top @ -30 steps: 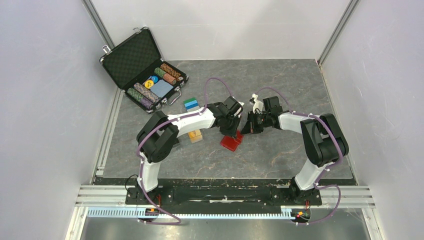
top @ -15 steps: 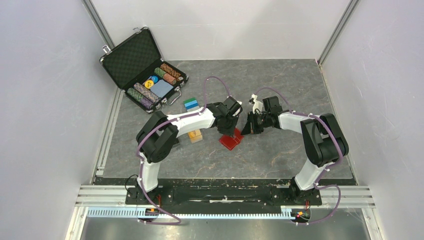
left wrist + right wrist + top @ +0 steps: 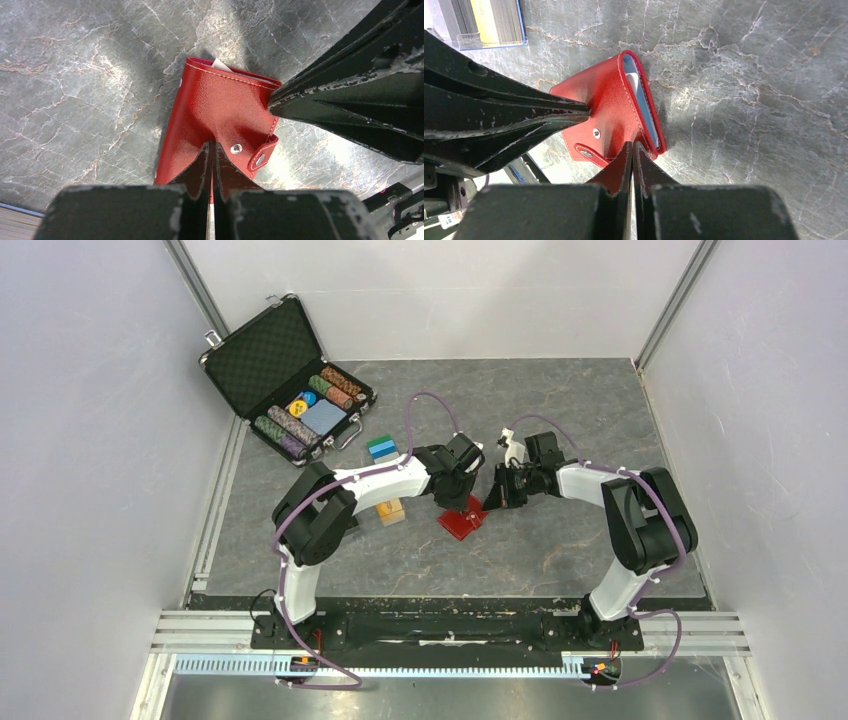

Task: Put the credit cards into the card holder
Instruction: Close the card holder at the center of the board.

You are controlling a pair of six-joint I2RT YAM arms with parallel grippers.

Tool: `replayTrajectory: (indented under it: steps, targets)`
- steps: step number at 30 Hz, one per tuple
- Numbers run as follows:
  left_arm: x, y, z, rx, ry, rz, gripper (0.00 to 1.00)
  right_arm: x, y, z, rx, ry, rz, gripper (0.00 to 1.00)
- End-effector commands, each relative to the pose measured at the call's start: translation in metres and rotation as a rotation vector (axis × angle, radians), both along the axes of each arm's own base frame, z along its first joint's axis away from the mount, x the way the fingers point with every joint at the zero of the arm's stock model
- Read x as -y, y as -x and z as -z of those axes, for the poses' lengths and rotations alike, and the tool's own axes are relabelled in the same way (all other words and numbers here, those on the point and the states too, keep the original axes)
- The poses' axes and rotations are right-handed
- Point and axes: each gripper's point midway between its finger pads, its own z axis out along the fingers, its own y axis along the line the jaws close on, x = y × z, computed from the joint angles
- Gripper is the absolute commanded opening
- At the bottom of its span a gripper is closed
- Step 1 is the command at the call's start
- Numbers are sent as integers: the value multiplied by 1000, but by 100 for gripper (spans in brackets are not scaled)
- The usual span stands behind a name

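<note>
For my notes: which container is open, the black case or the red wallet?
The black case, lid raised and chips showing; the red wallet is folded.

Setting: robot test cell, lab bench type.
I see plain white panels (image 3: 90,440) held by aluminium profiles (image 3: 198,288) boxing in a grey marbled surface (image 3: 580,400); my left arm (image 3: 370,478) and right arm (image 3: 590,480) bolted to a black base rail (image 3: 440,630).

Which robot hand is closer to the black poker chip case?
Left. The left hand is at the red wallet, on the side toward the case; the right hand is at the wallet's other side, farther away.
</note>
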Motion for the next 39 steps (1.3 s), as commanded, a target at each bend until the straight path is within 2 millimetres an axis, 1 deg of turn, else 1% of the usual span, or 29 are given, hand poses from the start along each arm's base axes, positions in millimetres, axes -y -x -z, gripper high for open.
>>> replayTrajectory:
  steps: [1,6,12,16,19,23,28,32,35,38,39]
  targets:
    - [-3,-2,-11,26,11,10,2,-1,-11,-22,77,2,-1,0]
    - [1,-1,-11,16,31,22,4,-1,-10,-36,111,-5,-4,0]
    - [6,2,-9,-3,47,35,8,1,3,-44,106,4,-26,0]
    - [4,1,-9,1,40,30,9,-5,17,-39,74,-11,-62,0]
    - [5,2,-9,-1,43,33,10,-14,22,-36,69,-23,-75,0]
    - [6,3,-10,-7,50,38,11,-26,20,-34,56,-54,-71,0]
    - [5,2,-18,7,68,16,12,-30,4,-26,62,-34,-59,0]
    - [6,2,-28,4,114,-7,18,-30,-3,-22,69,-14,-51,0]
    - [6,1,-34,-21,190,-33,22,-29,-4,-20,73,-5,-49,0]
    - [10,-2,-41,-54,307,-58,31,-27,-2,-17,67,0,-49,0]
    - [9,-3,-39,-71,332,-70,34,-27,-2,-17,68,1,-50,0]
